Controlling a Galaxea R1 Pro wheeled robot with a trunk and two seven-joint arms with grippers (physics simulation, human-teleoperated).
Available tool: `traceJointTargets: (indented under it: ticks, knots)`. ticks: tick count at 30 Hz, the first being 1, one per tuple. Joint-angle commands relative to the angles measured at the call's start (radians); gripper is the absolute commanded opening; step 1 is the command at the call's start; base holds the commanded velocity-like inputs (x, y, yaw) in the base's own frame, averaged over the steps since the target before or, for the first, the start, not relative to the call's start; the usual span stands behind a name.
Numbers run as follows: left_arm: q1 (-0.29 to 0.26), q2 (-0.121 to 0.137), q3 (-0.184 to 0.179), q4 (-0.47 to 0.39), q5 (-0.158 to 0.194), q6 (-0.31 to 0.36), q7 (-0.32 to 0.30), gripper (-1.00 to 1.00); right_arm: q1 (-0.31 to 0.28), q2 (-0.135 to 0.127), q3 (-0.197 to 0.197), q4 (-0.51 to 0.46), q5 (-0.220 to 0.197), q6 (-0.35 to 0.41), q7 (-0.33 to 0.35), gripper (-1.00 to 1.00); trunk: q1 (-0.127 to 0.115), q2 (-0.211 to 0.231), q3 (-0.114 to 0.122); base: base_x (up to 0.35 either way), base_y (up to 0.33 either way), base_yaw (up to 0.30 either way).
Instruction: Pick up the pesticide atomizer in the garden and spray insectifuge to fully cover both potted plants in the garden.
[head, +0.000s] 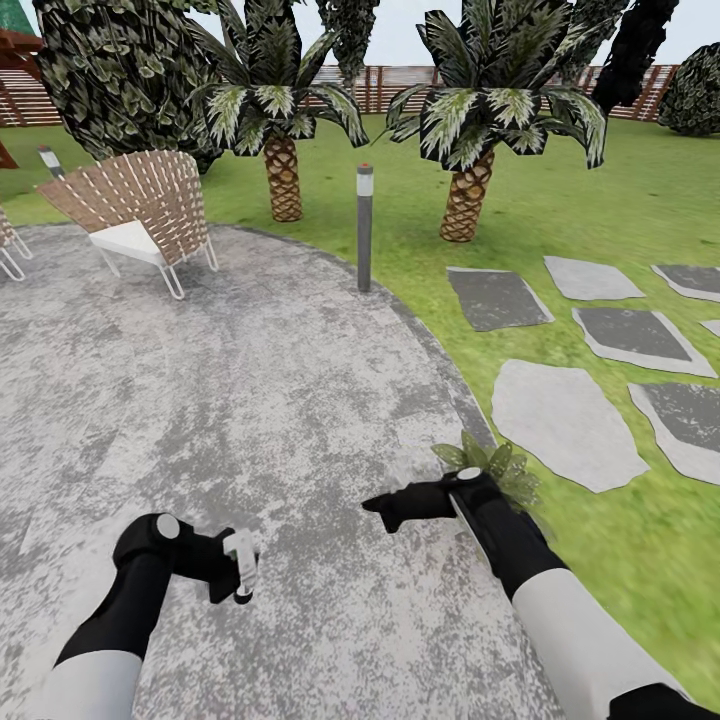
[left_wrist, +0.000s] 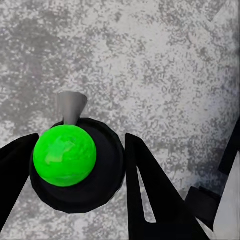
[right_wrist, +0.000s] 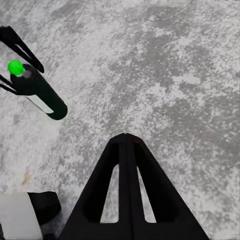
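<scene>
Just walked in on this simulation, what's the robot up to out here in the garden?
The robot stands on the round grey patio with its left gripper shut on the pesticide atomizer, a dark bottle with a bright green top. The right gripper is shut and holds nothing. A small leafy potted plant sits at the patio edge just behind the right arm. Beyond are a bollard lamp, two palms and stepping stones.

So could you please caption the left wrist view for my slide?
Left gripper clamps the pesticide atomizer, seen end-on with green cap, above the speckled grey patio.

potted plant half behind right arm
</scene>
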Motion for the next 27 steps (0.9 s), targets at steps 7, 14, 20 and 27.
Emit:
traceJointTargets:
  ticks: [7, 14, 20, 27]
  knots:
    - [-0.001, 0.000, -0.080, -0.001, -0.003, 0.009, -0.008, -1.00, 0.000, 0.025, 0.125, -0.016, 0.004, 0.006, 0.050, -1.00, 0.000, 0.000, -0.001, 0.000, 0.000, 0.000]
    - [-0.001, -0.009, -0.137, -0.002, -0.002, 0.011, -0.047, -1.00, 0.000, 0.027, 0.177, -0.061, 0.002, 0.007, 0.053, -1.00, 0.000, 0.000, -0.001, 0.000, 0.000, 0.000]
    - [-0.001, -0.036, -0.204, -0.003, 0.003, 0.011, -0.074, -1.00, 0.000, 0.026, 0.188, -0.064, 0.002, 0.006, 0.051, -1.00, 0.000, 0.000, -0.001, 0.000, 0.000, 0.000]
    - [-0.004, -0.095, -0.210, -0.010, 0.003, 0.014, -0.076, -1.00, 0.000, 0.026, 0.203, -0.064, 0.004, 0.005, 0.051, -1.00, 0.000, 0.000, -0.001, 0.000, 0.000, 0.000]
